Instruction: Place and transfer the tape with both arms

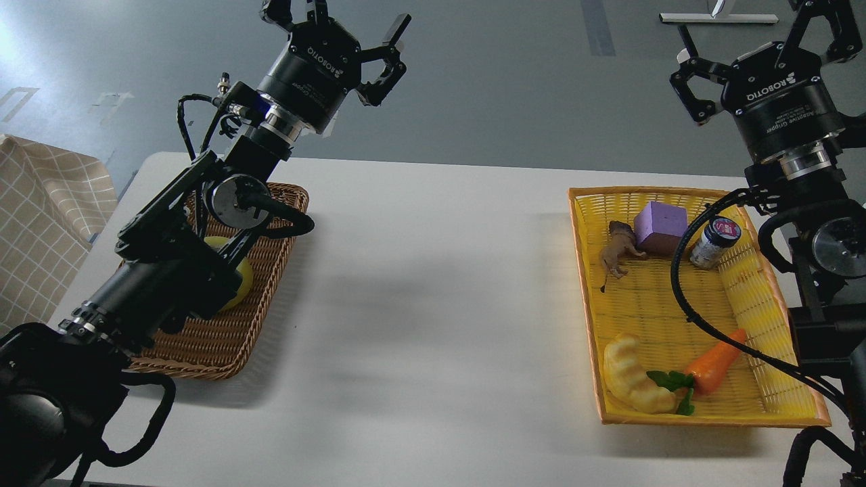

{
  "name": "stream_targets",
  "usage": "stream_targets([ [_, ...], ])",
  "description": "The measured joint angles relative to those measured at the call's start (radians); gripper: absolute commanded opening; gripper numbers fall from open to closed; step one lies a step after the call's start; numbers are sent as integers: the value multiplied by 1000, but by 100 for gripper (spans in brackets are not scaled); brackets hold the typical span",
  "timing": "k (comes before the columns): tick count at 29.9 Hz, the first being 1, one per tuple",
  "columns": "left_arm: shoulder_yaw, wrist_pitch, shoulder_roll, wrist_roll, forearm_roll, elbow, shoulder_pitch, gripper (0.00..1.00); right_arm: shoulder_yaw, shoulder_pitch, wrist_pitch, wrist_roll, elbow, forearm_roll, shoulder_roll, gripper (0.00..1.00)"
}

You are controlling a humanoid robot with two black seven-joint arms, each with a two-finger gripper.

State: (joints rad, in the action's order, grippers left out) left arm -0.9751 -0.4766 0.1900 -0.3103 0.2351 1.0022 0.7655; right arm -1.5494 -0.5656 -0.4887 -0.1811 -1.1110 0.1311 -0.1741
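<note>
The tape (242, 283) lies in the brown wicker basket (272, 284) on the left of the white table. Only a yellow sliver of it shows, because my left arm crosses in front of it. My left gripper (333, 30) is raised high above the basket's far end, over the table's back edge, with its fingers spread open and empty. My right gripper (756, 37) is also raised high at the upper right, above the far end of the yellow basket (587, 284), open and empty.
The yellow basket holds a purple block (662, 226), a brown toy animal (618, 250), a small jar (713, 243), a carrot (717, 360) and a croissant toy (633, 376). A checked cloth (47, 203) hangs at the left.
</note>
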Motion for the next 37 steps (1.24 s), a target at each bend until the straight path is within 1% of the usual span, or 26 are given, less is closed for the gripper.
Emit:
stream_targets([
  [6,-9,-12,-22,2,0,-1,-39,98,8,-15,0,0,38,-1,-4,100],
  [11,3,-12,-7,5,2,0,-72,98,40,-17,0,0,75,24,-5,100],
  [19,-12,-12,0,5,0,0,-75,98,52,-2,0,4,83,53,-1,100],
  [26,-11,-12,-8,5,1,-39,-71,98,54,17,0,5,78,53,4,100],
  [37,-11,-12,-9,5,1,-46,-73,98,53,24,0,9,80,51,17,100],
])
